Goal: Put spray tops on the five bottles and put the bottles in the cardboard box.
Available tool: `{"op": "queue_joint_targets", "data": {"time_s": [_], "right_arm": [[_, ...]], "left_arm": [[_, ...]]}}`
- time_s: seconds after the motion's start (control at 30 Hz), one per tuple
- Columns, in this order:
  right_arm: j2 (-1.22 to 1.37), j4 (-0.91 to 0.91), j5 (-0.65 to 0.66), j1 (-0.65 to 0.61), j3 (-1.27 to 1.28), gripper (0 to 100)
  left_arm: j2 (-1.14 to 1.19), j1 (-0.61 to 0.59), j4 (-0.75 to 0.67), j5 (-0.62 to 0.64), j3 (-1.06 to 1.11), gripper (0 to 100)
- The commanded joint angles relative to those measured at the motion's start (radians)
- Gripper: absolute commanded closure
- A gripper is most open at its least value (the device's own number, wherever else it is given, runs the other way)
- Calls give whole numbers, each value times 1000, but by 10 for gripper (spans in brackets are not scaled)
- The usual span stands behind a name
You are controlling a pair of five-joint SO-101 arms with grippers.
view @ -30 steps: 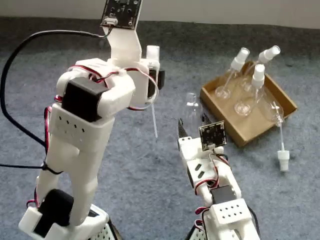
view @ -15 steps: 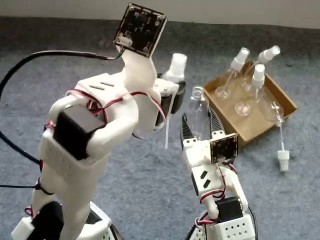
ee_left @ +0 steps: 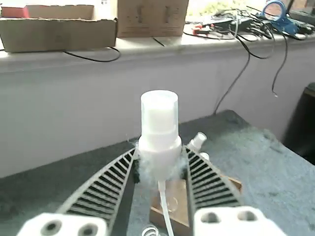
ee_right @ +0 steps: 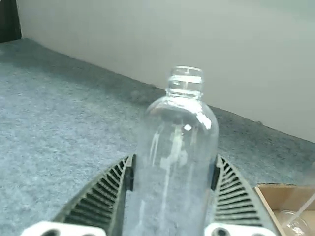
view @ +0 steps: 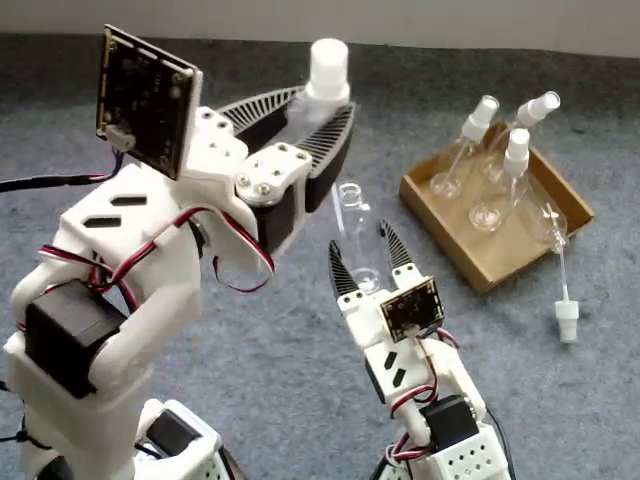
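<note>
**Fingers clamped: left on a top, right on a bottle**

Left fingers point(view: 262, 108) are clamped on a spray top point(view: 328, 68). It is held up off the table point(view: 290, 370), cap upward, with its thin tube hanging down between them (the left wrist view shows the tube dropping straight from the collar). Right fingers point(view: 339, 272) are closed on a clear bottle point(view: 352, 212), gripping its body from both sides. The bottle stands upright with its neck open. I cannot tell whether its base touches the table. In the high view the held top sits beyond the bottle's mouth and a little to one side, apart from it.

The grey, carpet-like table carries everything. Toward its right side lies the box point(view: 445, 240), shallow and open. Three capped bottles point(view: 505, 190) lie in it, leaning with their white tops toward the far rim. A loose top point(view: 567, 322) lies on the table just beside the box's near right corner. Its cap faces the arms and its tube points back toward the box.
</note>
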Motion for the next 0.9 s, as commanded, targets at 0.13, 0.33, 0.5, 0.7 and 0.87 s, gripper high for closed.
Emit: {"op": "queue_joint_targets", "data": {"time_s": [0.13,0.33,0.5,0.7,0.87], "right_arm": [[-19,2,18,-24,45,853],[-19,4,18,-24,65,853],[-19,2,18,-25,105,853],[-19,2,18,-24,107,853],[-19,2,18,-24,107,853]], "left_arm": [[-186,-153,-486,-11,486,990],[-232,-156,-747,-3,742,990],[-231,-156,-767,-3,751,990],[-229,-173,-764,-2,759,990],[-177,-176,-733,87,753,990]]}}
